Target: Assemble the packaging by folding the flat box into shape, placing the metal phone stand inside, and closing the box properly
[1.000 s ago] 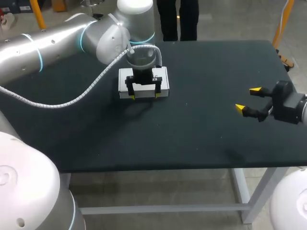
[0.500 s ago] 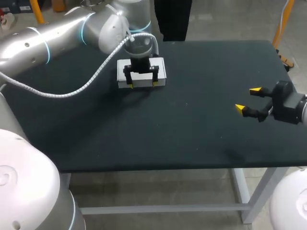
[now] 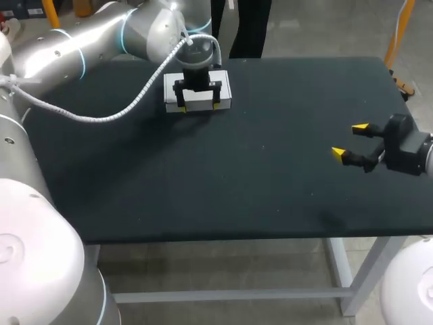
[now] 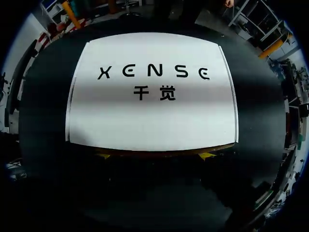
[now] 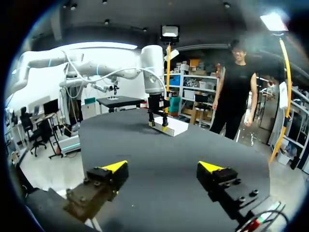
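Two-fingered left end effector (image 3: 198,106) points down, touching the box (image 3: 224,90).

You have room to pass over the table (image 3: 257,183) between your right gripper (image 3: 350,141) and the white box (image 3: 169,98), but the left gripper (image 3: 198,106) and left arm (image 3: 101,40) cover its top

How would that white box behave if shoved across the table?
The white box lies flat and low on the table, so it would probably slide, not tip. Its straight, crisp edges suggest stiff, light card. With the left gripper at one edge only, it might swivel.
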Robot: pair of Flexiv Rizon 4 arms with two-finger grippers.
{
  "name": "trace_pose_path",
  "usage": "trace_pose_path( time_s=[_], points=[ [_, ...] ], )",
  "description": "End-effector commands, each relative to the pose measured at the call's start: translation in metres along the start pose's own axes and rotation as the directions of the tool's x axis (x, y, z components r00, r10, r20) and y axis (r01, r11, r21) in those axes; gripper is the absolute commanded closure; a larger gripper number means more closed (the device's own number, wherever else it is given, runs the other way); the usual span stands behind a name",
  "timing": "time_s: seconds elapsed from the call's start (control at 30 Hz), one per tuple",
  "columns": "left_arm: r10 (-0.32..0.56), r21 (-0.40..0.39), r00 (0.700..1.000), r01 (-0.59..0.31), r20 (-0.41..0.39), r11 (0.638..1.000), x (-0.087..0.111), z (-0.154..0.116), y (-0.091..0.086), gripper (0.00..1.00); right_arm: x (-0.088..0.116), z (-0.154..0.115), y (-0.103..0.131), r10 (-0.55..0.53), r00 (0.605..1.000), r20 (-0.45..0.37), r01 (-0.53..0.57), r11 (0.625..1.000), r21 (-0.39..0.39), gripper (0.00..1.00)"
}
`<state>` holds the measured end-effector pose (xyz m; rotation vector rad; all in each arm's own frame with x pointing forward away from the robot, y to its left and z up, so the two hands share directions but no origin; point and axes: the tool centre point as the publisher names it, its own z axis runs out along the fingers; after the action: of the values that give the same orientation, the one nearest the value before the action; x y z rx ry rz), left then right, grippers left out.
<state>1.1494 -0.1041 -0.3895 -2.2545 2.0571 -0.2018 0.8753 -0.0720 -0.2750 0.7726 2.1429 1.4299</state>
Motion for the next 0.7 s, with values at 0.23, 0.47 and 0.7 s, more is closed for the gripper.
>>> trace_pose_path(
  time_s=[0.23, 0.47, 0.7],
  points=[
    [0.022, -0.052, 1.0, -0.022, -0.008, 0.998, 0.001, 0.001, -0.018, 0.0, 0.0, -0.001, -0.001, -0.001, 1.0, -0.001, 0.001, 1.0, -0.006, 0.0],
    [0.059, 0.012, 0.996, -0.058, -0.063, 0.998, -0.014, -0.017, 0.011, 0.0, 0.0, -0.001, -0.001, -0.001, 1.0, -0.001, 0.001, 1.0, -0.006, 0.0],
    [0.195, 0.23, 0.969, -0.158, -0.149, 0.96, -0.033, -0.041, 0.055, 0.0, 0.0, -0.001, -0.001, -0.001, 1.0, -0.001, 0.001, 1.0, -0.006, 0.0]
  ],
)
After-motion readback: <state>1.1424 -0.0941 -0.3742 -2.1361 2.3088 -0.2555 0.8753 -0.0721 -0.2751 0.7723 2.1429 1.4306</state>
